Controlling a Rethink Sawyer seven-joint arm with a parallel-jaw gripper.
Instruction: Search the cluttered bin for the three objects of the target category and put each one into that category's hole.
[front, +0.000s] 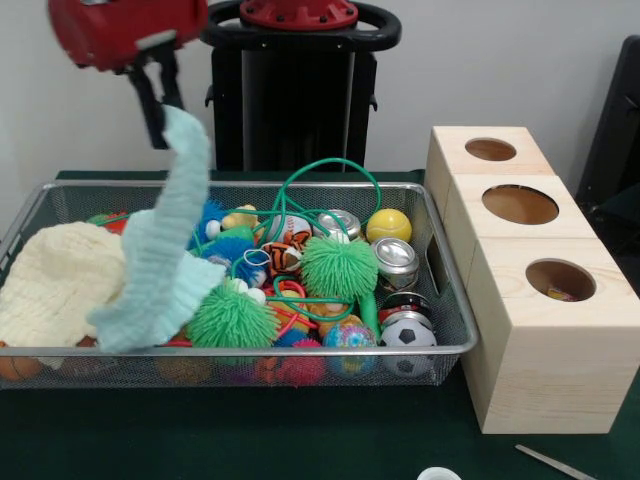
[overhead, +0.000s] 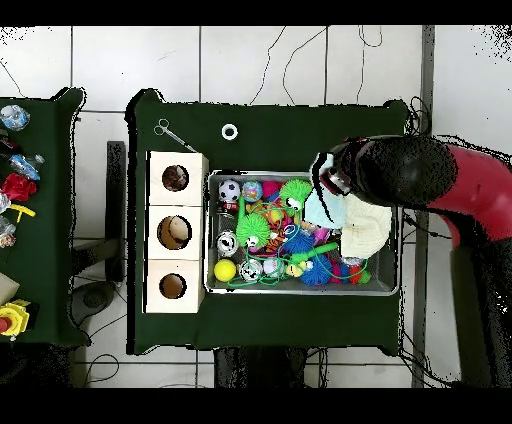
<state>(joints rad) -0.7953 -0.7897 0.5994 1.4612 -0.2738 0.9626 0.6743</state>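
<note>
The cluttered bin (front: 300, 350) of silver mesh lies on the green table, full of toys; it also shows in the overhead view (overhead: 300, 291). My gripper (front: 160, 125) hangs above the bin's left part, shut on the top end of a long pale blue knitted cloth (front: 170, 250). The cloth's lower end rests on the clutter. In the overhead view my gripper (overhead: 330, 177) and the cloth (overhead: 325, 207) are over the bin's right part. A hole (front: 560, 280) is in each wooden cube, right of the bin, and shows in the overhead view (overhead: 175, 178) too.
A cream knitted cloth (front: 55, 280), two green fuzzy balls (front: 338, 265), a yellow ball (front: 388, 225), a soccer ball (front: 407, 333), tins (front: 397, 258) and a green cord fill the bin. A metal tool (front: 555, 462) and a white ring (front: 438, 474) lie at the front.
</note>
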